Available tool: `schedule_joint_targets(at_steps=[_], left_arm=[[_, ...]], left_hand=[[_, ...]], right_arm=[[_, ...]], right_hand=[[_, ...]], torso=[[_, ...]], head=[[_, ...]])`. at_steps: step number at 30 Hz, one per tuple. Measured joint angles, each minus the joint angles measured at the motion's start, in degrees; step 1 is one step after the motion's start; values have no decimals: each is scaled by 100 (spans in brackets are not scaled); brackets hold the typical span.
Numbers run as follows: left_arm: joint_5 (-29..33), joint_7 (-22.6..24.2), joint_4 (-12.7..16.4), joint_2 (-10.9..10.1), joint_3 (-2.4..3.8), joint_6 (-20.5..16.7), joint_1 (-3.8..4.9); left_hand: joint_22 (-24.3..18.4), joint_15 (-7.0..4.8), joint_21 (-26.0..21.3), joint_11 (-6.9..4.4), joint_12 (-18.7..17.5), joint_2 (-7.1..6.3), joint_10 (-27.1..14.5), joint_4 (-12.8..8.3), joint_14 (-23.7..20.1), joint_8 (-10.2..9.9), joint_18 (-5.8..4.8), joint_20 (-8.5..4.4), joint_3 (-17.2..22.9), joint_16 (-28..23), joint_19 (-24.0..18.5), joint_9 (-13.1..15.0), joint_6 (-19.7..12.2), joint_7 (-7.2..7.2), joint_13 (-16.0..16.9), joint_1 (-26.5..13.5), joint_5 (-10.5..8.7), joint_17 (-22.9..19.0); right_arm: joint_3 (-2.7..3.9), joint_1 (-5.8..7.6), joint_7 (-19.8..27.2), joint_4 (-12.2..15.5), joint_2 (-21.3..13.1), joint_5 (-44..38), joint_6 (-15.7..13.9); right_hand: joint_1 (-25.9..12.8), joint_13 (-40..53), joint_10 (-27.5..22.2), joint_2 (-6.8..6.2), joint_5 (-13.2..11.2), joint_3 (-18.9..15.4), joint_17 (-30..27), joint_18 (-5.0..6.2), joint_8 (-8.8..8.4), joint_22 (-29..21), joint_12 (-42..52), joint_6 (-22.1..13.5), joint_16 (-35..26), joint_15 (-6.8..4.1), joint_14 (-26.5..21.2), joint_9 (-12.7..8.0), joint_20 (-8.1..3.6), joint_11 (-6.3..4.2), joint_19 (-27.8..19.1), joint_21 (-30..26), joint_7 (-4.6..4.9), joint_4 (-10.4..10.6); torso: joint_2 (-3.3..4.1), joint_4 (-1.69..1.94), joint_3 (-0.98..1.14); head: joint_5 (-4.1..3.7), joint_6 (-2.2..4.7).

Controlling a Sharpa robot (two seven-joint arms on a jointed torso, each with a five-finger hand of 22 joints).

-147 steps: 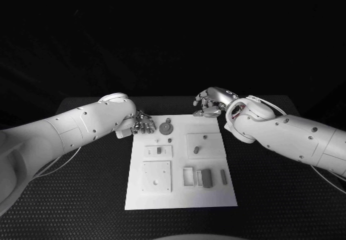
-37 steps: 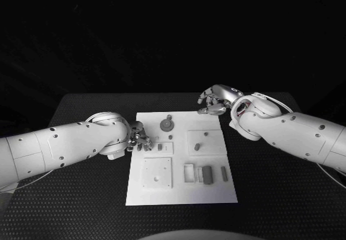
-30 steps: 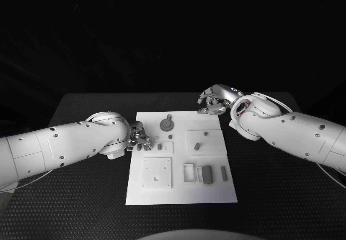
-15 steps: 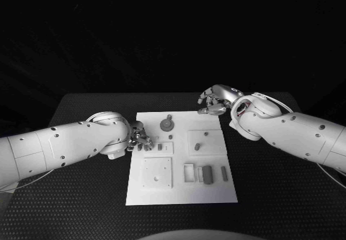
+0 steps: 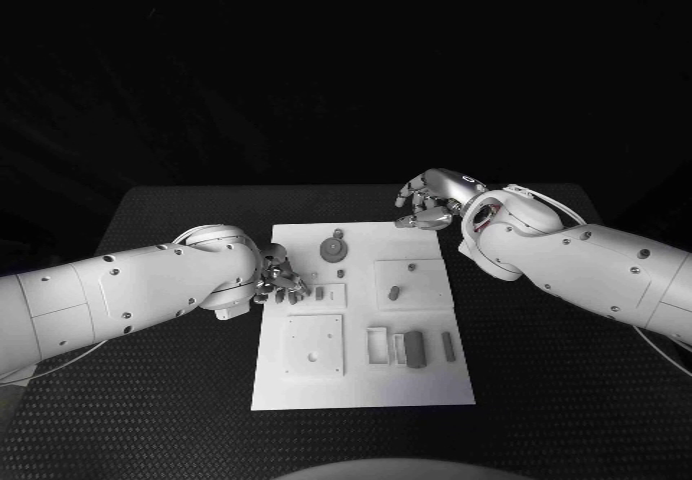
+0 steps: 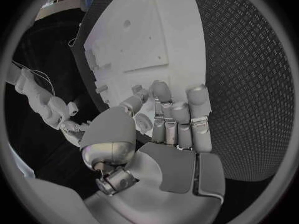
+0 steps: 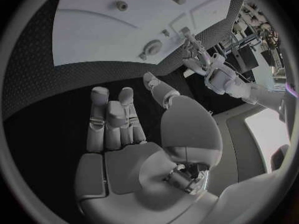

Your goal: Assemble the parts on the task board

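Observation:
The white task board [image 5: 361, 385] lies mid-table. On it are a round gear-like part [image 5: 333, 250], a small peg [image 5: 340, 273], a part on a small raised block [image 5: 317, 295], and a part [image 5: 394, 293] on a square plate. My left hand [image 5: 281, 280] is at the board's left edge beside the small block; its fingers [image 6: 177, 112] lie side by side over the board's [image 6: 137, 30] edge with nothing in them. My right hand [image 5: 430, 205] hovers past the board's far right corner. Its palm [image 7: 121, 149] holds nothing, and the gear [image 7: 151, 47] lies ahead of it.
Several grey bars [image 5: 414, 350] lie in the board's near right area, and a square plate with a hole [image 5: 313, 347] lies near left. Black textured table [image 5: 548, 400] surrounds the board on all sides.
Since 4.9 s ago my left hand has moved nearer along the board's left edge, from beside the gear to beside the small block. Over the last second my left hand has opened slightly.

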Motion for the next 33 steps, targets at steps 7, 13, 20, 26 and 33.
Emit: schedule_joint_targets(at_steps=[7, 13, 20, 26, 33], left_arm=[[5, -2, -9, 2, 0, 7, 0], [15, 4, -15, -27, 2, -19, -1], [123, 44, -24, -122, 45, -163, -1], [510, 87, -33, -216, 210, -332, 0], [1558, 387, -205, -427, 414, -625, 12]], left_hand=[[-1, 0, 20, 0, 0, -123, 0, 139, 0, 0, 0, 2, -1, 0, -2, -6, 0, -1, 0, -20, -110, 12], [4, 0, 23, 0, 0, -551, 0, 407, -1, 19, 0, -10, -334, 0, -33, -1, -2, -3, 18, -332, -243, 38], [3, -40, 23, -20, 0, -645, -20, 513, -44, 30, 0, -38, -830, -1, -108, 26, -53, -32, 26, -631, -243, 46], [3, -32, -119, 30, -91, -944, -201, 910, -212, -42, -1, -38, -770, -137, -210, 7, -292, -1, -2, -557, -243, 13], [-64, 371, -411, 431, -694, -977, -1111, 1122, -619, -438, -1, 286, -884, -429, -656, -120, -1196, 351, -271, -223, -243, -113]], right_arm=[[0, 0, -1, 2, -3, 0, 0], [0, 0, -1, 1, -4, 0, 0], [0, -1, 0, -8, -4, 0, 0], [0, -6, 8, -18, 5, 4, 0], [-1, -40, 50, -74, 70, 29, 0]], right_hand=[[0, 0, 0, 0, 0, 0, 0, 1, 0, 0, 0, 0, 0, 0, 0, 0, -20, 0, -21, 0, 0, 0], [0, 0, 0, 0, 0, 0, 0, 1, 0, 0, 0, -1, 0, 0, 0, 0, -19, 0, -21, 0, 0, 0], [-1, 5, 0, -1, 0, 0, 0, 1, -49, 0, 0, -1, 0, 0, 0, 0, -18, 0, -22, 0, -1, 0], [-23, 5, 0, -23, 0, 0, 0, 1, -80, 0, 0, -10, 0, 0, 0, -10, -17, 0, -22, 0, -9, 0], [-23, 3, -21, -23, 0, 0, 0, 1, -81, 0, -26, -12, 0, 17, -18, -17, -16, 21, -24, 0, -9, 0]], torso=[[-1, 0, 0], [-2, 0, 0], [-2, -3, -1], [-4, 0, -4], [-8, 8, -9]], head=[[-4, -5], [-2, -8], [-9, 8], [-13, 30], [-11, 54]])
